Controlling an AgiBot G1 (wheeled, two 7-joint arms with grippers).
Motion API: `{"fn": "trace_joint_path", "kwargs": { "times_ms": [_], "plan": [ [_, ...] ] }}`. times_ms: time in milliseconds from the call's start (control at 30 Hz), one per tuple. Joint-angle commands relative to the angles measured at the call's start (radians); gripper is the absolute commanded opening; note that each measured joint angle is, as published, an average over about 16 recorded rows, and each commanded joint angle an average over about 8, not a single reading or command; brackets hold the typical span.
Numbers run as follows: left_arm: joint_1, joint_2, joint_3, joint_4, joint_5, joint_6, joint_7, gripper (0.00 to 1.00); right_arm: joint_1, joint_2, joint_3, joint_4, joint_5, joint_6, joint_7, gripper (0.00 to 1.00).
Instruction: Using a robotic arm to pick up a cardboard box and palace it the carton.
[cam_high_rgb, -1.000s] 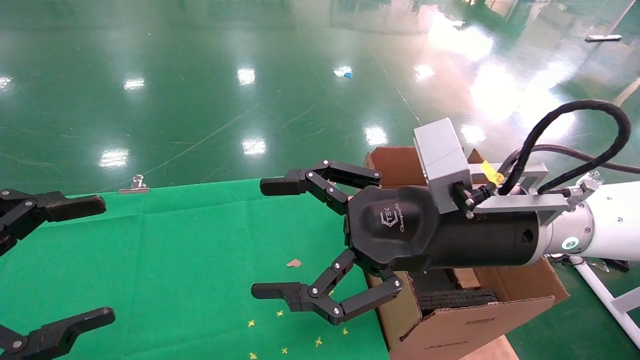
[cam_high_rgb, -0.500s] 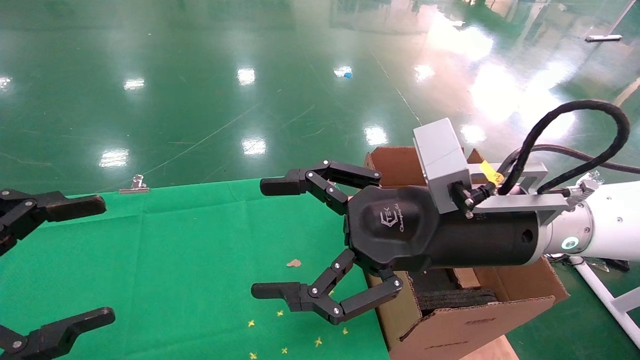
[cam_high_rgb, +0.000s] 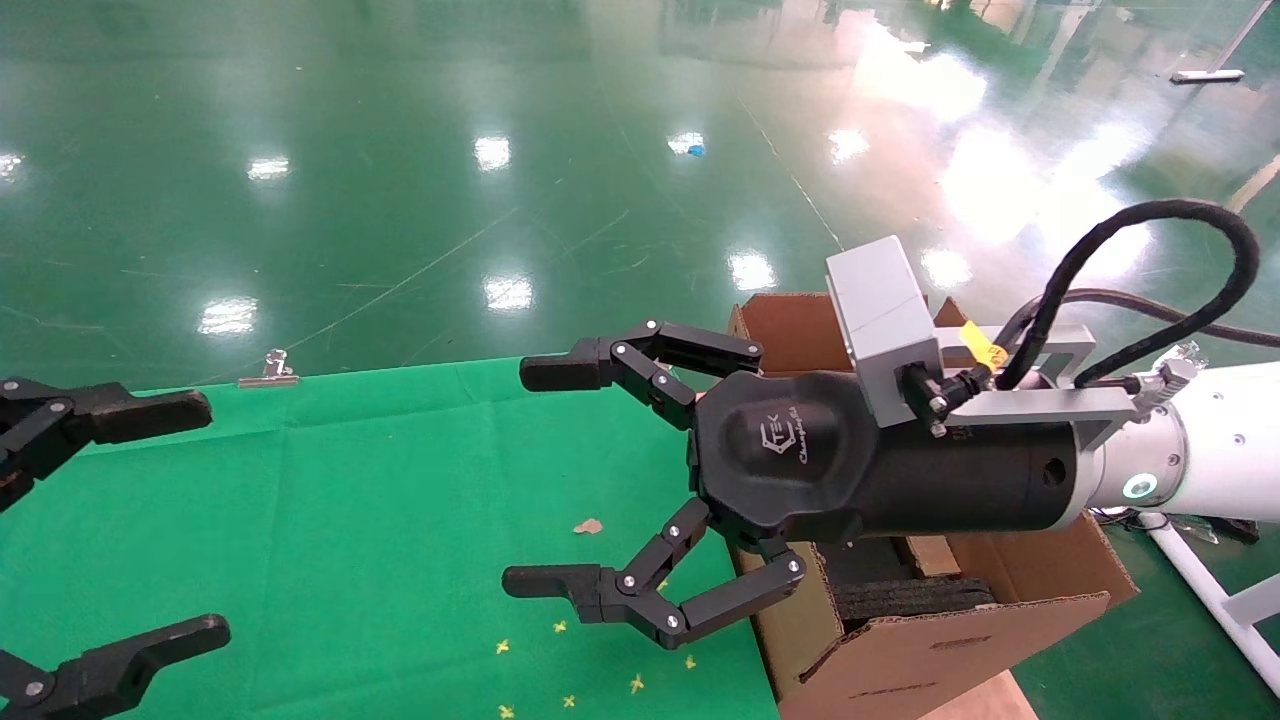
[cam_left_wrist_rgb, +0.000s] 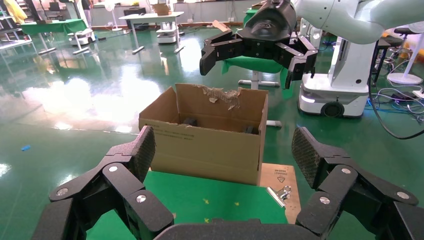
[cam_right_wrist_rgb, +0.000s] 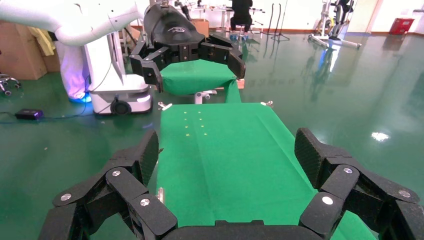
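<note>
Two grippers show in our head view, both spread wide with nothing between them. Our right gripper (cam_high_rgb: 530, 475) reaches in from three o'clock on the white arm (cam_high_rgb: 1210, 450), its black wrist (cam_high_rgb: 960, 480) carrying a grey camera block (cam_high_rgb: 885, 320) and a looping black cable (cam_high_rgb: 1150, 270); its jaws hang open above the green worktop (cam_high_rgb: 350, 520), just beside the carton's near wall. Our left gripper (cam_high_rgb: 190, 515) sits at the nine o'clock edge of that view, over the cloth, jaws likewise gaping and empty. We see the carton (cam_high_rgb: 950, 640) at about four o'clock, standing on the worktop just past the cloth's edge, partly hidden under the right wrist, flaps upright and black foam (cam_high_rgb: 900, 600) inside. From the left wrist, the carton (cam_left_wrist_rgb: 210, 145) stands straight ahead with a torn upper flap edge, the right gripper (cam_left_wrist_rgb: 250, 57) hovering above it. No other cardboard box is visible to us on the worktop. A tiny brown scrap (cam_high_rgb: 588, 526) lies on the cloth between the right gripper's fingers, and a metal clip (cam_high_rgb: 270, 370) sits at the cloth's far edge near eleven o'clock.
</note>
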Motion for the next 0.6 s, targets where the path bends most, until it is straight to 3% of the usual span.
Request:
{"fn": "trace_joint_path", "kwargs": {
  "times_ms": [33, 600],
  "plan": [
    [0.000, 0.000, 0.000, 0.000, 0.000, 0.000, 0.000, 1.00, 0.000, 0.000, 0.000, 0.000, 0.000, 0.000, 0.000, 1.00],
    [0.000, 0.000, 0.000, 0.000, 0.000, 0.000, 0.000, 1.00, 0.000, 0.000, 0.000, 0.000, 0.000, 0.000, 0.000, 1.00]
  ]
}}
